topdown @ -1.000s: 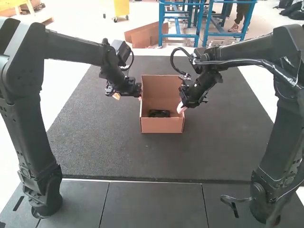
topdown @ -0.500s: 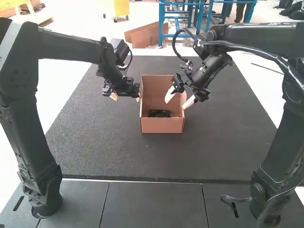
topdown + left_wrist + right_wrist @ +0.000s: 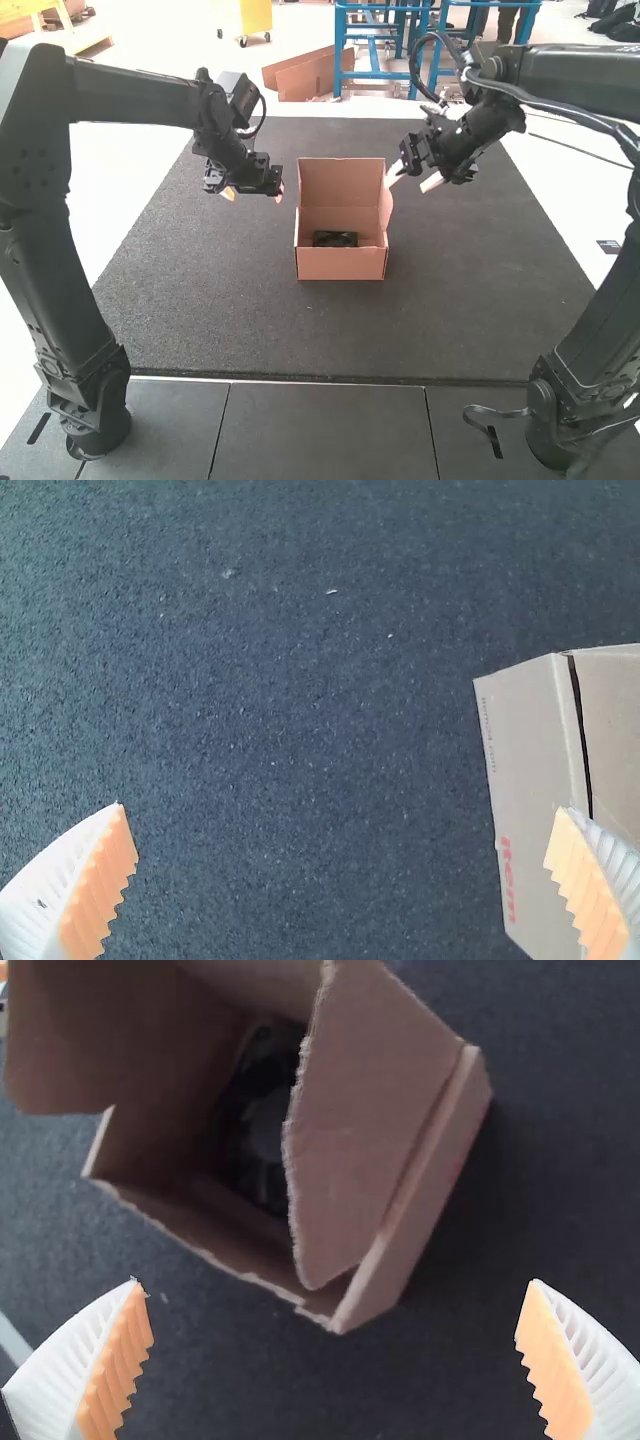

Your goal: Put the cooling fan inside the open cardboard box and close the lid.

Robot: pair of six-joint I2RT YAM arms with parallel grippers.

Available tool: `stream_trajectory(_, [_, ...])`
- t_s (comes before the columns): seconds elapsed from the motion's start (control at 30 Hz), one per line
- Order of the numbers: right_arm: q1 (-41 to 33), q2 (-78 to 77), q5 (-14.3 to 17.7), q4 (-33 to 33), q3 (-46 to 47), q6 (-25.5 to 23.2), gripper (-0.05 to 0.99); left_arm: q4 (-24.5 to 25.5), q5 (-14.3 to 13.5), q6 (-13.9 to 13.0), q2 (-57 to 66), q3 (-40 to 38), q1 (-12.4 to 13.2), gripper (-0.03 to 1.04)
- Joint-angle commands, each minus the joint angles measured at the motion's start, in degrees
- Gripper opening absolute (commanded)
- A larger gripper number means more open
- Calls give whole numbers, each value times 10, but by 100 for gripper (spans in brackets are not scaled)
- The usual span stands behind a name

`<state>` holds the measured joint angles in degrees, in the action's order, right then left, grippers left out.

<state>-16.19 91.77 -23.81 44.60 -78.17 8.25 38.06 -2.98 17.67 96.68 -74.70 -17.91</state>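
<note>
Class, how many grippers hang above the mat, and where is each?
2. The left gripper hovers open left of the cardboard box; the right gripper hovers open by its far right corner.

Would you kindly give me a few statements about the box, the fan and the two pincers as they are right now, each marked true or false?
1. The cooling fan lies inside the cardboard box. True.
2. The lid is folded shut over the box. False: the box is open, and the lid stands up at its far side.
3. The left pincer is open and holds nothing. True.
4. The right pincer grips the fan. False: it is open and empty, up beside the box's right edge.
</note>
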Motion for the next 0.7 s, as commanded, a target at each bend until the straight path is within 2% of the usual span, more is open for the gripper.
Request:
stream_trajectory(0.0, [-3, -19, 89, -48, 21, 5, 83, -9, -4, -8, -10, -1, -2, 97])
stream_trajectory(0.07, [-14, -19, 92, -87, 33, -2, 83, -16, -4, -7, -8, -1, -5, 97])
stream_trajectory(0.2, [-43, -17, 94, -178, 51, -50, 83, -17, -4, -7, -4, -4, -13, 97])
stream_trajectory(0.4, [-93, -6, 91, -177, 39, -64, 83, -21, -4, -8, -1, -4, -16, 97])
stream_trajectory(0.5, [-101, -6, 90, -175, 42, -64, 79, -27, -4, -10, 0, -4, -16, 97])
stream_trajectory(0.63, [-100, -2, 90, -175, 43, -65, 53, -33, -4, -11, 3, -5, -18, 97])
stream_trajectory(0.67, [-99, -2, 90, -175, 43, -65, 50, -33, -4, -11, 3, -5, -20, 97])
